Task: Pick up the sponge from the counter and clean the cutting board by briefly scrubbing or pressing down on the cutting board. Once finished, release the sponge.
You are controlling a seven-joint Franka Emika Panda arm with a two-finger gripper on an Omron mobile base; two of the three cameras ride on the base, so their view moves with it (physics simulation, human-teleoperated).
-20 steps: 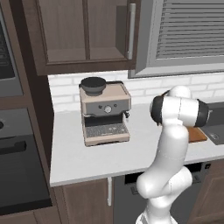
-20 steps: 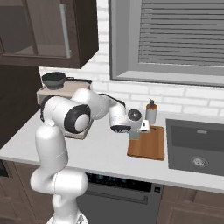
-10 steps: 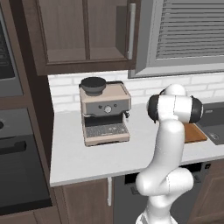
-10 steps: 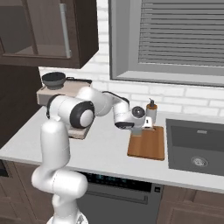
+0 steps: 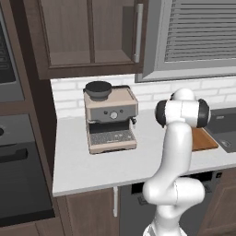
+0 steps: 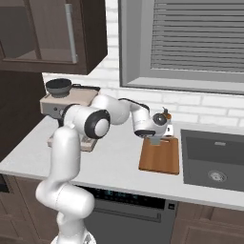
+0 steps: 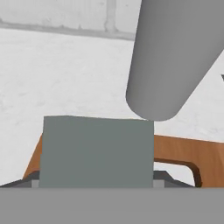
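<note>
The worktop (image 6: 112, 164) has broad bare stone between the coffee machine (image 5: 110, 117) near its back edge and the cutting board (image 6: 160, 156) toward the sink (image 6: 214, 159), and a wide free strip along its front edge. The gripper (image 6: 156, 139) hangs over the board's back end with the sponge (image 7: 97, 151) between its fingers. Just behind it, by the back edge, stands a small bottle (image 6: 166, 117), close enough to hem in that side. The grey cylinder (image 7: 175, 54) looms just beside the sponge in the hand view. Wall cabinets (image 5: 92, 34) overhang the coffee machine, limiting height there.
</note>
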